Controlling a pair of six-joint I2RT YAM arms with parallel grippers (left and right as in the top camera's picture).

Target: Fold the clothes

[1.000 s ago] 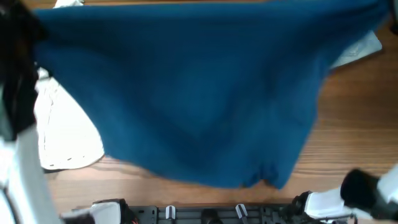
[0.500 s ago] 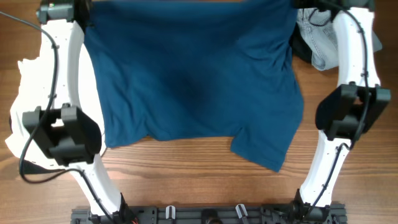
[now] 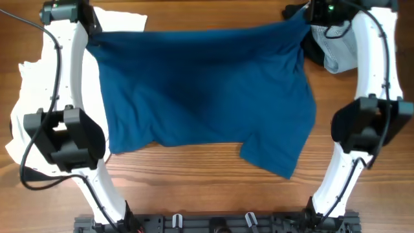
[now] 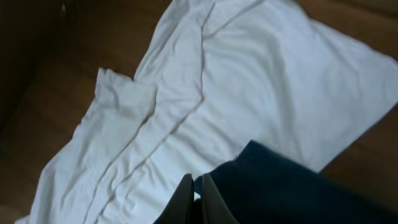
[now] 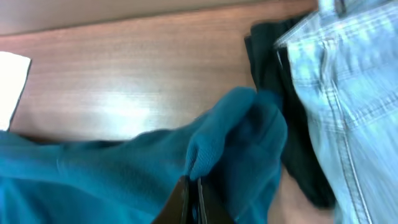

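While both arms are reaching to the far edge, overhead is showing the blue T-shirt (image 3: pixel 200 90) spreading across the middle of the desk (image 3: pixel 194 194). Its far edge is stretching between the two tools, with the hem and one sleeve trailing toward the near side. Left tool (image 3: pixel 90 27) is sitting at the far-left corner, right tool (image 3: pixel 309 16) at the far-right one. White shirt (image 3: pixel 29 84) is lying under and beside the blue one on the left. Pale jeans (image 3: pixel 339 55) and a dark garment (image 3: pixel 315 50) are lying heaped far right.

Left wrist: left tool (image 4: pixel 198 186) fingers are pressing nearly together, with a blue T-shirt (image 4: pixel 280 186) corner coming out right beside them. I'm reading that as clamped on the corner. White shirt (image 4: pixel 249 81) is lying rumpled below on the wood.

Right wrist: right tool (image 5: pixel 191 185) is pinching shut on a bunched fold of the blue T-shirt (image 5: pixel 236 137). Jeans (image 5: pixel 348 74) and dark garment (image 5: pixel 267 56) are sitting just beside the grip.

Handling: light, limp knit with no stiffness, sagging wherever it isn't tensioned. Corners or shoulder seams are looking like the right hold, one layer only, or the white shirt is coming along. Wood desk is looking smooth and slightly glossy, so cloth should be sliding easily. Only a pale strip of the room is showing beyond it.
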